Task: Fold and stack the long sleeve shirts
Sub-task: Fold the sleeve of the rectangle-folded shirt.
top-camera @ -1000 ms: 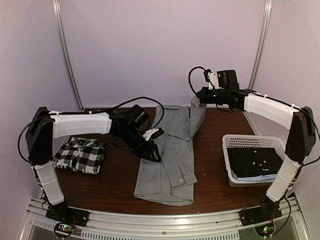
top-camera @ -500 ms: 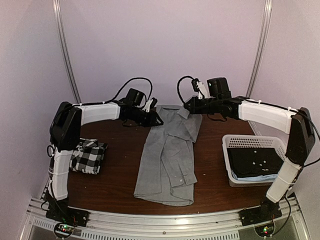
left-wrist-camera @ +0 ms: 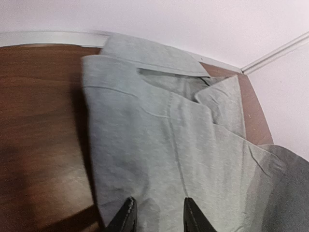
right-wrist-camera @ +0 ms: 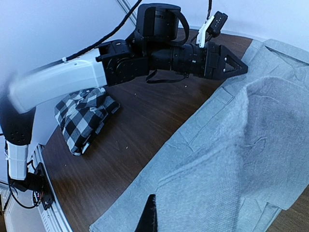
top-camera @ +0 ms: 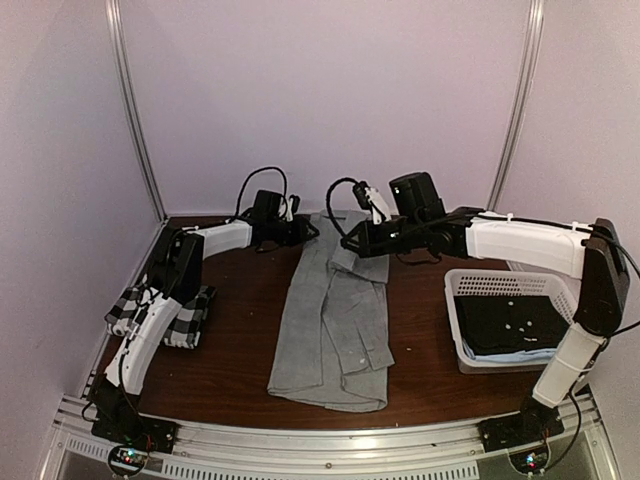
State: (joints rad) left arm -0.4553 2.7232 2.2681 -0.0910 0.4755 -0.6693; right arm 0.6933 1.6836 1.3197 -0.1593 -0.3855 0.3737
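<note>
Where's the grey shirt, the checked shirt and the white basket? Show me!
grey shirt (top-camera: 330,330): top view, on the middle of its body.
checked shirt (right-wrist-camera: 84,118): right wrist view, on top of the folded bundle.
white basket (top-camera: 500,283): top view, on its far wall.

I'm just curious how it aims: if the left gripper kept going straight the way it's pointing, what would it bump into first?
The grey shirt. The left gripper points straight at its collar end, with cloth filling the view ahead; whether it touches yet is unclear.
</note>
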